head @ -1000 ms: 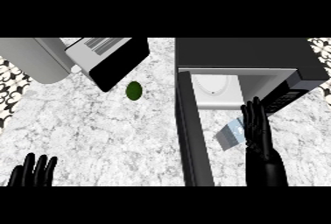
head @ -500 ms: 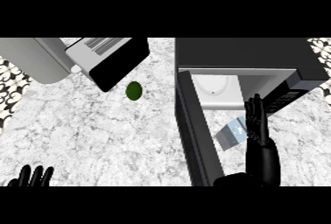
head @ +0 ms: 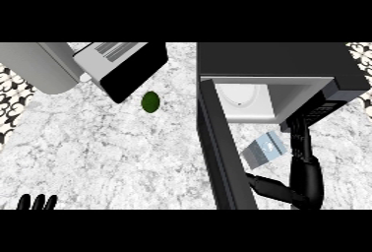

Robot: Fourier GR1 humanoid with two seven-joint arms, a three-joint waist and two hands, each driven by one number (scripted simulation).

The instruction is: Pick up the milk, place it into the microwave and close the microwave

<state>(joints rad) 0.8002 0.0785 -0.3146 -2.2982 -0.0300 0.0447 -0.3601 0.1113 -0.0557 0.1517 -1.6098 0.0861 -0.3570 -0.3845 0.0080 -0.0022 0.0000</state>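
Observation:
The milk (head: pixel 263 149), a small pale blue carton, lies tilted on the counter just in front of the microwave's open cavity (head: pixel 251 101). The black microwave (head: pixel 276 61) stands at the back right, and its door (head: pixel 222 152) is swung out toward me, left of the carton. My right hand (head: pixel 306 167) is open at the carton's right side, fingers straight and pointing at the cavity, thumb stretched left below the carton. I cannot tell whether it touches the carton. Only the fingertips of my left hand (head: pixel 36 202) show, at the lower left edge.
A green lime-like fruit (head: pixel 150 102) lies on the marble counter (head: pixel 109 152) left of the door. A toaster oven (head: pixel 109 61) with a dark door sits at the back left. A patterned floor (head: pixel 11 93) borders the counter's left side.
My right hand has turned, and its thumb now reaches left under the milk. My left hand has sunk toward the lower edge until only fingertips show. The milk has stayed put.

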